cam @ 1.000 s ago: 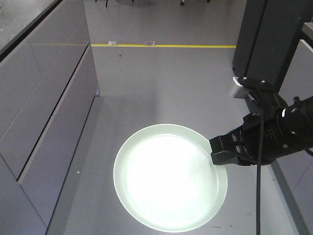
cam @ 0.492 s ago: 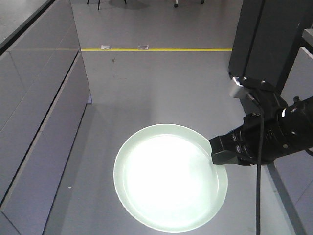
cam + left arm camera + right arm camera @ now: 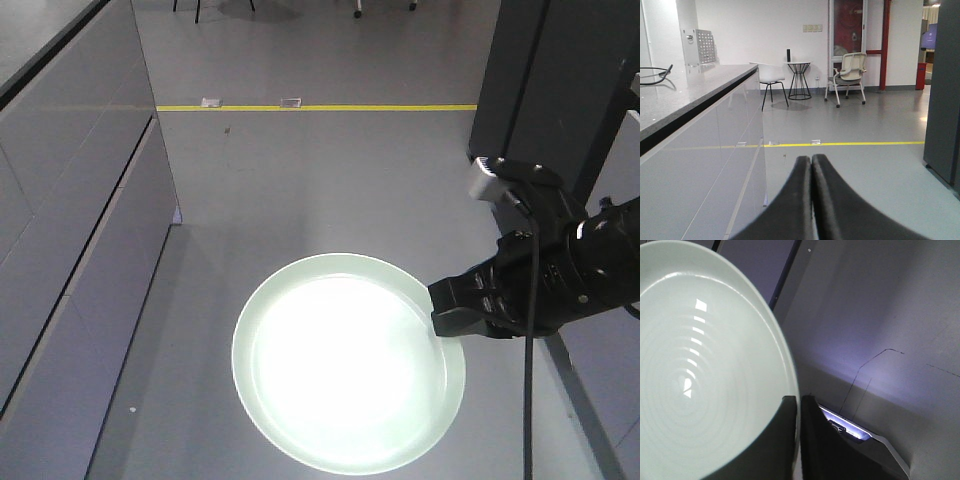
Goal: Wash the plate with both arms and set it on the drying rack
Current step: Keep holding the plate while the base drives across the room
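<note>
While inside right claw [image 3: 438, 312], plate [image 3: 345, 365] rim.

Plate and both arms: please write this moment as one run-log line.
plate: held above floor | right fingers: shut on plate rim | left fingers: shut, empty | drying rack: not in view

Since 1s ago: yellow floor line [image 3: 320, 107] lower in view; cabinets [image 3: 70, 230] shifted L.

No writing can be read anywhere. Two small tags [image 3: 210, 102] lie on the floor [image 3: 330, 190] at the yellow line [image 3: 400, 107], too small to make out. A lit screen [image 3: 930, 36] at the far right of the left wrist view is only a blur.
</note>
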`<state>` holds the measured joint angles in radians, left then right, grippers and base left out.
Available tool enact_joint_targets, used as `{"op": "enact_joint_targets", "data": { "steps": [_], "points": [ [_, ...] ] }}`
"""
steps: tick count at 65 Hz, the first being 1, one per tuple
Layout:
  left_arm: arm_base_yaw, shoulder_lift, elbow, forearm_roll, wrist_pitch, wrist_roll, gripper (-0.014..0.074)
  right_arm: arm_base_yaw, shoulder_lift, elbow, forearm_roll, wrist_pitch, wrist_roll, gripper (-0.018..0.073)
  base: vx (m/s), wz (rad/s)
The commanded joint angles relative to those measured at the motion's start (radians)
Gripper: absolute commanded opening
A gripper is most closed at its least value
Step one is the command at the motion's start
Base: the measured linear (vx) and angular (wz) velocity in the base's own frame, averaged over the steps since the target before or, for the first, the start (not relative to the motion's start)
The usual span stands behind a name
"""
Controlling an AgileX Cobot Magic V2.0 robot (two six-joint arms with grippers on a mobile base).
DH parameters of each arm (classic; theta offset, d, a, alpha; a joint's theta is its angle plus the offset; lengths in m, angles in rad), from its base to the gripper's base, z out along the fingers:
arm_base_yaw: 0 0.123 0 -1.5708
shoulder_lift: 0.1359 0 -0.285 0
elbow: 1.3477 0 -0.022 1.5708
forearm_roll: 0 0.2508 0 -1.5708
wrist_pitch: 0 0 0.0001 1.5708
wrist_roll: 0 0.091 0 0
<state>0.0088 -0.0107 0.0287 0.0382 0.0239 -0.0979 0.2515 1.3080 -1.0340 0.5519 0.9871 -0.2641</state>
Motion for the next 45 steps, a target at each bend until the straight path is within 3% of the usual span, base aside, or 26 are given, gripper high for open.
{"op": "enact_joint_targets", "data": {
  "steps": [1, 45],
  "points": [
    [-0.005, -0.015, -0.028, -0.002, -0.071, -0.007, -0.0006, 0.000, -0.029, -0.027, 0.036, -0.024, -0.010, -0.0001, 0.15, -0.04],
    [-0.005, -0.015, -0.028, -0.002, -0.071, -0.007, -0.0006, 0.000, -0.029, -0.027, 0.036, -0.024, -0.010, -0.0001, 0.12, -0.11]
  ]
}}
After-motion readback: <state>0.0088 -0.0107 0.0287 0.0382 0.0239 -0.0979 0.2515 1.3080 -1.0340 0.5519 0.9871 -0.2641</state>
